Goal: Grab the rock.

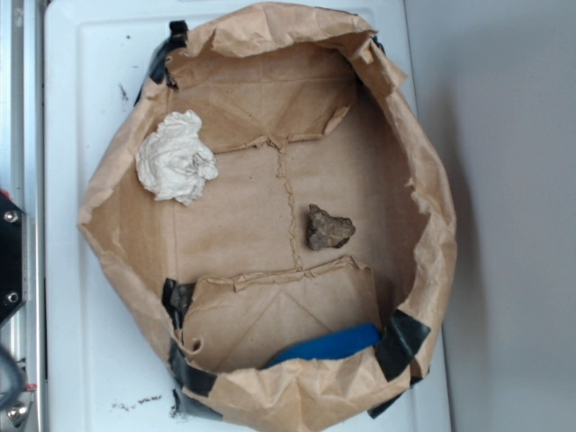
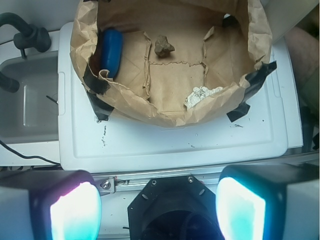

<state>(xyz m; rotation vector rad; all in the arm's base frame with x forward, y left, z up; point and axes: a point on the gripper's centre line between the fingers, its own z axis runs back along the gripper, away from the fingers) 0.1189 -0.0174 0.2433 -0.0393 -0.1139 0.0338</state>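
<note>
We see the gripper (image 2: 157, 210) only from the wrist view: its two glowing pads (image 2: 75, 212) sit wide apart at the bottom edge, spread and grasping nothing. Everything else lies ahead of it, well apart from the fingers.

Going left to right in that view: ahead and far left, a grey sink (image 2: 30, 100) with a black hose (image 2: 27, 35) at its corner. Ahead and somewhat left, a blue object (image 2: 111, 50) leans inside the left wall of the paper bag (image 2: 125, 105), which stands open on a white lid (image 2: 170, 145), its rim patched with black tape (image 2: 95, 82). Almost straight ahead, at the far side of the bag floor, lies the rock (image 2: 163, 46), alone and untouched. Ahead and a little right, nearer us, the white wad (image 2: 202, 95) rests against the bag's near wall.

From the exterior view, the rock (image 1: 328, 228) sits near the middle of the bag floor, well apart from the wad (image 1: 175, 157).
</note>
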